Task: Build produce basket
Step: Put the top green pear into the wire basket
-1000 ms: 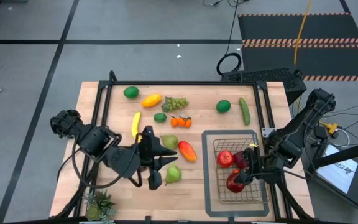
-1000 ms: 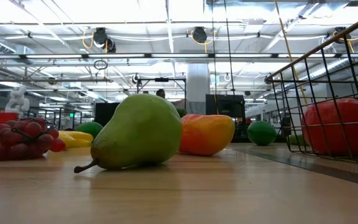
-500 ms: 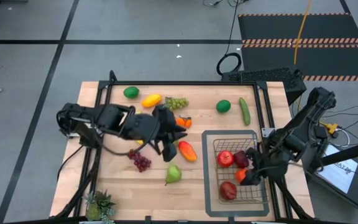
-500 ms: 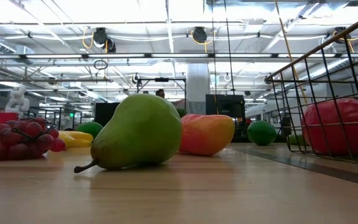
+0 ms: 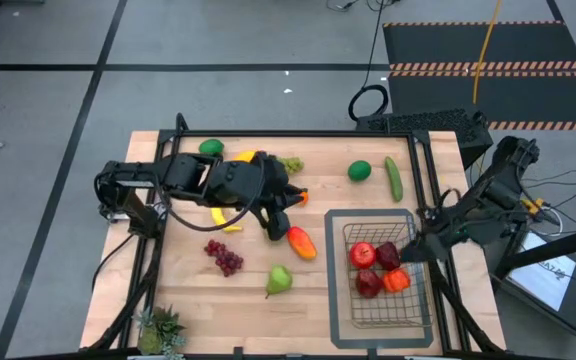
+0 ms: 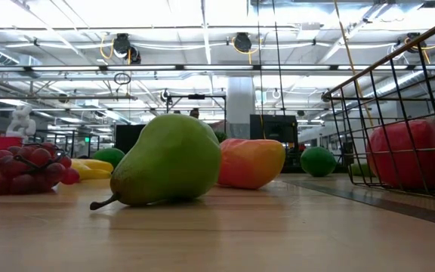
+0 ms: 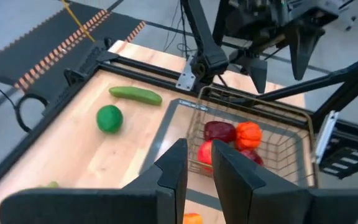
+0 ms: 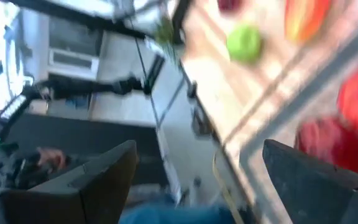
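While the left gripper [image 5: 276,215] hangs over the middle of the table, its fingers [image 7: 174,171] stand almost together with only a thin slit between them, and they hold nothing. It is just beside the mango [image 5: 301,242], over the spot where the small oranges [image 5: 298,192] and the banana [image 5: 220,215] lie close under the arm.

Going from the left side, the loose produce is: the red grapes [image 5: 225,257] near the front, a lime [image 5: 210,148] at the far edge, the pear [image 5: 279,280] in front of the mango, then another lime [image 5: 359,171] and the cucumber [image 5: 394,179] toward the far right.

Further right the basket [image 5: 405,312] stands on a flat grey tray [image 5: 334,300]. Inside it are two red apples [image 5: 362,254], a dark red fruit [image 5: 389,254] and a small orange one [image 5: 396,281].

Beside the right rim of the basket the right gripper [image 5: 420,247] is lifted, its fingers [image 8: 92,177] wide apart and empty, so I judge it has finished a drop.

The step in hand seems to be the left arm's choice of the next fruit. For that, its fingers must first open, then go down around the mango or the oranges, close, and carry the piece over the basket rim without touching the right arm.
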